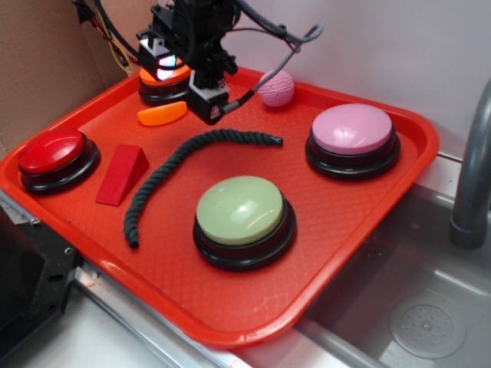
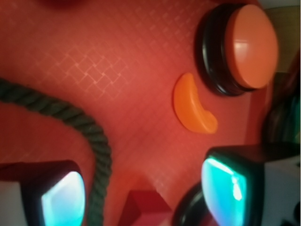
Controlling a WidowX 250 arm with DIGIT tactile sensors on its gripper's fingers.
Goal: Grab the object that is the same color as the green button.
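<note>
Dark green twisted rope (image 1: 180, 165) lies loose on the red tray (image 1: 230, 307), curving from one end near the pink button (image 1: 352, 130) down to its other end close to the tray's front edge. It sits in front of and below the gripper (image 1: 209, 107), apart from it; nothing is held. The gripper hangs above the tray's back part, just in front of the orange button (image 1: 163, 80), with the orange crescent (image 1: 163, 114) beside it on the side toward the red button (image 1: 52, 151).

From the exterior view the jaws cannot be judged, since the black body of the arm hides them. The wrist view settles it: two fingers (image 2: 63, 200) with glowing cyan pads stand at the lower corners of the frame, well apart, so the jaws are wide and empty. Between and beyond them the wrist view shows the rope (image 2: 89, 136) passing close beside one finger, the crescent (image 2: 192, 109) ahead, the orange button (image 2: 244, 47) further off beside it, and a corner of the red wedge (image 2: 143, 207) at the bottom edge between the fingers.

Only the exterior view shows the pale green button (image 1: 240, 211), which stands in front of the gripper, beyond the rope and just beside its middle bend. It also shows the whole red wedge (image 1: 123, 174) next to the rope's lower stretch, a pink ball (image 1: 276, 88) at the tray's back, and a steel sink (image 1: 414, 307) alongside the tray.
</note>
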